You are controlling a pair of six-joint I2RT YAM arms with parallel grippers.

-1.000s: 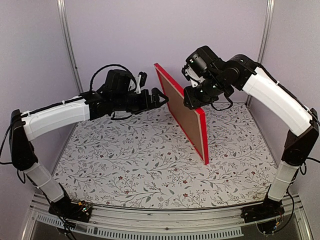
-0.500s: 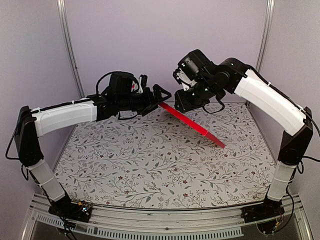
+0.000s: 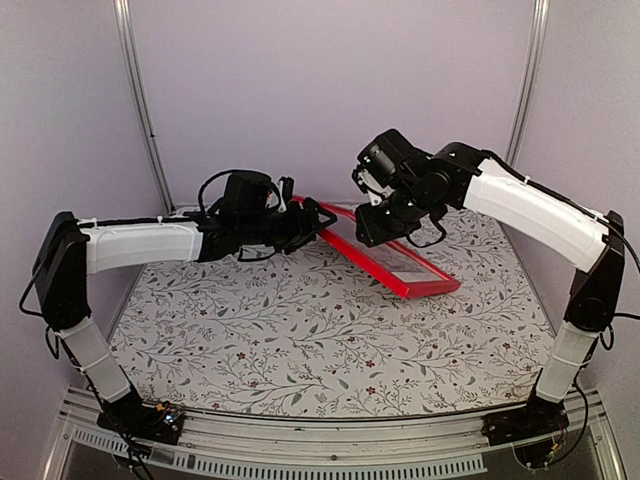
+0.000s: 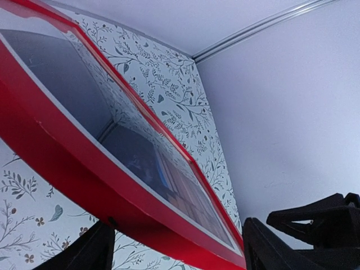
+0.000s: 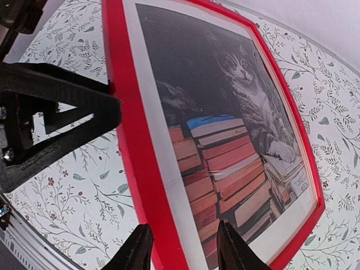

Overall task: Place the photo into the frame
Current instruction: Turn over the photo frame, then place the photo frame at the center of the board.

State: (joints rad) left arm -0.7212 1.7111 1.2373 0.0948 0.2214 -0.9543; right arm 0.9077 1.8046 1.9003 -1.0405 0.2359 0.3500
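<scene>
The frame point(image 3: 425, 283) is red-fronted and lies tilted, face up. Its near right corner is down on the table and its far left end is raised. The photo point(image 5: 225, 146), a tabby cat above stacked books, sits inside it behind a white mat point(image 5: 152, 140). My left gripper point(image 3: 320, 215) is open at the raised end, and that rail point(image 4: 84, 169) runs across its fingers. My right gripper point(image 3: 372, 228) is open above the same rail point(image 5: 126, 140), one finger off its outer edge and one over the photo. The photo also shows faintly in the left wrist view point(image 4: 169, 174).
The table has a floral cloth point(image 3: 300, 330). Lilac walls with metal posts point(image 3: 135, 90) close in the back and sides. A finger of the left gripper point(image 5: 67, 95) touches the rail's outer edge in the right wrist view.
The frame has tipped from standing on edge with its brown back showing to lying tilted with the red front up. Both grippers came down with its raised end.
</scene>
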